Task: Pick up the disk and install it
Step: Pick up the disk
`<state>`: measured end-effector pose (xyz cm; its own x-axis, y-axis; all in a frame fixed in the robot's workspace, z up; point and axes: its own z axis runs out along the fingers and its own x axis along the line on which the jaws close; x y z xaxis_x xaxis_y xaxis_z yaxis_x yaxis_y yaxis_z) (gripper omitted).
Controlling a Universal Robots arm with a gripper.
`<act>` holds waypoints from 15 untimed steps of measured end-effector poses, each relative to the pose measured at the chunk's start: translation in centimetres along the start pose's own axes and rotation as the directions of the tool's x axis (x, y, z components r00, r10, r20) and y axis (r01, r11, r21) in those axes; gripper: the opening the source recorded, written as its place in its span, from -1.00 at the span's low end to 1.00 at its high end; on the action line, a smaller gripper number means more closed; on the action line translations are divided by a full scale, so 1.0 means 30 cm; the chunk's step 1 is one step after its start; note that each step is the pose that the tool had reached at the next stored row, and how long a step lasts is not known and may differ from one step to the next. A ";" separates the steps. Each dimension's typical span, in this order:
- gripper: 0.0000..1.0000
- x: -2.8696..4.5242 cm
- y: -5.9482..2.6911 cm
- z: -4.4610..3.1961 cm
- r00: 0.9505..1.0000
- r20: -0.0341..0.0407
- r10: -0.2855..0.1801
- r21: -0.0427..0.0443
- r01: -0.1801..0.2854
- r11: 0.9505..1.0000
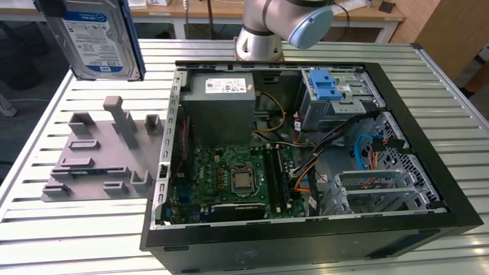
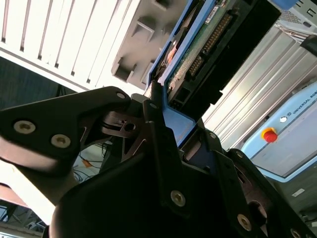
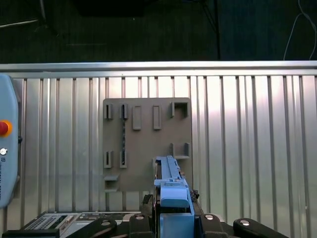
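Note:
The disk, a silver drive with a blue-and-white label and blue side rails, hangs upright in the air at the exterior view's upper left, above the grey holder plate. In the second wrist view my gripper is shut on the disk's blue rail, and the disk's green circuit board faces the camera. The first wrist view looks down past the gripper and the blue rail onto the grey holder plate.
An open computer case lies on the slatted metal table, with a power supply box, motherboard and a drive cage with a blue latch. The arm's base stands behind the case. A pendant with a red button lies on the table.

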<state>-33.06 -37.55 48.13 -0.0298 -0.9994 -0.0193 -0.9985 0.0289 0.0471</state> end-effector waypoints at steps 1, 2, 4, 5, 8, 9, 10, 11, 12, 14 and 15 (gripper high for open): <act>-0.27 0.000 -0.008 0.000 1.000 0.000 0.000 0.000 0.000 1.000; -0.27 0.000 -0.015 -0.001 1.000 0.000 0.000 0.000 0.000 1.000; -0.27 -0.001 -0.028 -0.002 1.000 0.000 0.000 0.000 0.000 1.000; -0.27 -0.001 -0.034 -0.004 1.000 0.000 0.000 0.000 0.000 1.000; -0.27 -0.002 -0.052 -0.014 1.000 0.000 0.000 0.000 0.000 1.000; -0.27 -0.002 -0.057 -0.018 1.000 0.000 0.000 0.000 0.000 1.000; -0.27 -0.002 -0.063 -0.021 1.000 0.000 0.000 0.000 0.000 1.000; -0.27 -0.002 -0.069 -0.025 1.000 0.000 0.000 0.000 0.000 1.000; -0.27 -0.003 -0.074 -0.029 1.000 0.000 0.000 0.000 0.000 1.000; -0.27 -0.003 -0.086 -0.036 1.000 0.000 0.000 0.000 0.000 1.000; -0.27 -0.003 -0.093 -0.039 1.000 0.000 0.000 0.000 0.000 1.000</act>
<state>-30.23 -37.55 49.16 -0.0298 -0.9994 -0.0195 -0.9985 0.0289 0.0472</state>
